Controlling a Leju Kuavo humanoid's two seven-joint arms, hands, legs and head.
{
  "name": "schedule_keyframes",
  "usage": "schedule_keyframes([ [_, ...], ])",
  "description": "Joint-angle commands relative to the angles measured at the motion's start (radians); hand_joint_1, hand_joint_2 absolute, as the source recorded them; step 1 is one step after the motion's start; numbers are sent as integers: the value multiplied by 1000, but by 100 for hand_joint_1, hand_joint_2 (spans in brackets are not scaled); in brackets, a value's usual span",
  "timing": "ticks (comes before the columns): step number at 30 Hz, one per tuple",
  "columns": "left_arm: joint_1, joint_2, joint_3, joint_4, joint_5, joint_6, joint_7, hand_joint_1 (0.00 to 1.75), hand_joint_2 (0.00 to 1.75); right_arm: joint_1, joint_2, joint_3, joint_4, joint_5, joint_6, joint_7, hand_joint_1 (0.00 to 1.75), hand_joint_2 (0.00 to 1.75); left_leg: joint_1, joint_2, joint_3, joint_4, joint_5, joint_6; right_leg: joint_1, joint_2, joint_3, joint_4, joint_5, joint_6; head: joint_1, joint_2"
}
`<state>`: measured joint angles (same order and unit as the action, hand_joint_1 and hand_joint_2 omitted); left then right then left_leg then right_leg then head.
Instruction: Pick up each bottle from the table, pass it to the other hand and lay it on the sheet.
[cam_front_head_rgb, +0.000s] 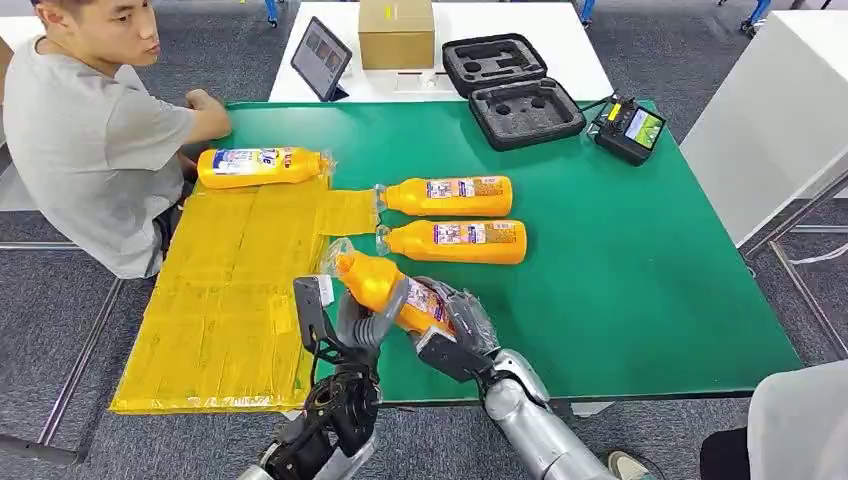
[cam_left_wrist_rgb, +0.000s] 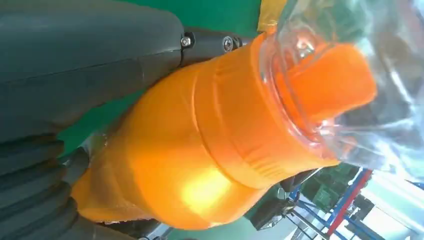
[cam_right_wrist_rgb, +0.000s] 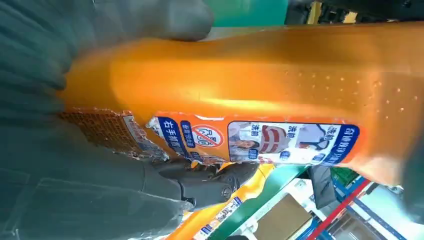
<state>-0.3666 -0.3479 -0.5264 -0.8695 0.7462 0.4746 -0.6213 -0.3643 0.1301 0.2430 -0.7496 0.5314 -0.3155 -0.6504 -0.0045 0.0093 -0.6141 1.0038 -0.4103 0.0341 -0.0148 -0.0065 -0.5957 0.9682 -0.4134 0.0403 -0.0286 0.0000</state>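
- A green tabletop (cam_front_head_rgb: 620, 260) is covered on its left part by a yellow sheet (cam_front_head_rgb: 230, 300), beside which a person (cam_front_head_rgb: 90, 140) is seated
- One orange bottle (cam_front_head_rgb: 262, 166) is laid on the sheet's far edge; two more bottles (cam_front_head_rgb: 450, 195) (cam_front_head_rgb: 455, 241) are laid side by side on the green
- A fourth bottle (cam_front_head_rgb: 385, 288) (cap wrapped in clear film) is held above the tabletop's near edge
- Its neck end is grasped by the left hand (cam_front_head_rgb: 350, 325), its labelled body by the right hand (cam_front_head_rgb: 455, 325)

Grey carpet floor (cam_front_head_rgb: 60, 310) surrounds green table (cam_front_head_rgb: 640, 260) and white tables (cam_front_head_rgb: 770, 110).
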Motion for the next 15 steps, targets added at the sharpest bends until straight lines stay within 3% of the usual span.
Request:
schedule_keyframes([
  [1, -65, 1, -54, 143, 16, -13, -15, 0, 175, -47, 4, 29, 79, -20, 2, 1, 162, 175, 1, 0, 3, 0, -2, -2, 1, 1, 3, 0, -1, -2, 0, 0],
  [15, -96, 7, 28, 162, 69, -4, -10, 0, 175, -72, 20, 57, 126, -15, -15, -2, 161, 175, 1, 1, 3, 0, -1, -2, 1, 2, 2, 0, -1, -2, 0, 0],
])
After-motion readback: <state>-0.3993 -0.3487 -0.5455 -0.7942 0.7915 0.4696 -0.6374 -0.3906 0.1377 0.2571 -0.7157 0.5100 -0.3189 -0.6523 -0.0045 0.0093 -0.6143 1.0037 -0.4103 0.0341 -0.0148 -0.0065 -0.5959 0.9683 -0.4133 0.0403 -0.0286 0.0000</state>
